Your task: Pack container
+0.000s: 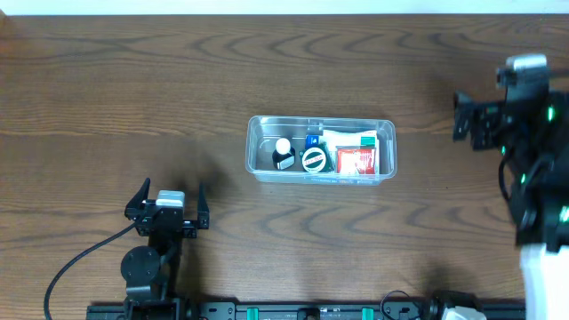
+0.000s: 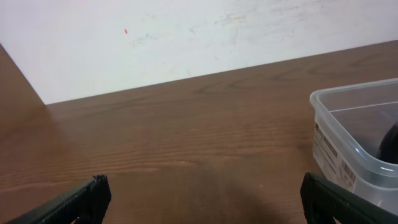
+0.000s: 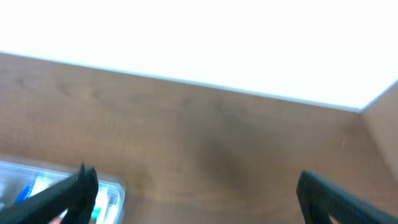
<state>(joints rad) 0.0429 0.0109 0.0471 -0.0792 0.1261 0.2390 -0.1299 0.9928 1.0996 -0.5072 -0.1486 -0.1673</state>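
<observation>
The container (image 1: 261,169), a clear tub with a rim, sits mid-table. Inside it are a small black bottle with a white cap (image 1: 283,156), a round white-rimmed lid (image 1: 314,160), a blue item (image 1: 312,140), a red box (image 1: 357,161) and a white-and-green pack (image 1: 351,139). My left gripper (image 1: 169,197) stands open to the tub's lower left, apart from it and holding nothing. The left wrist view shows the tub's corner (image 2: 357,137) right of the gripper (image 2: 202,199). My right gripper (image 1: 460,117) is open and empty at the far right. Its wrist view shows the tub's end (image 3: 109,186) behind the left finger (image 3: 78,193).
The dark wooden table (image 1: 133,89) runs back to a white wall (image 2: 186,37). A black cable (image 1: 80,262) trails from the left gripper toward the front edge. A mounting rail (image 1: 311,311) runs along the front.
</observation>
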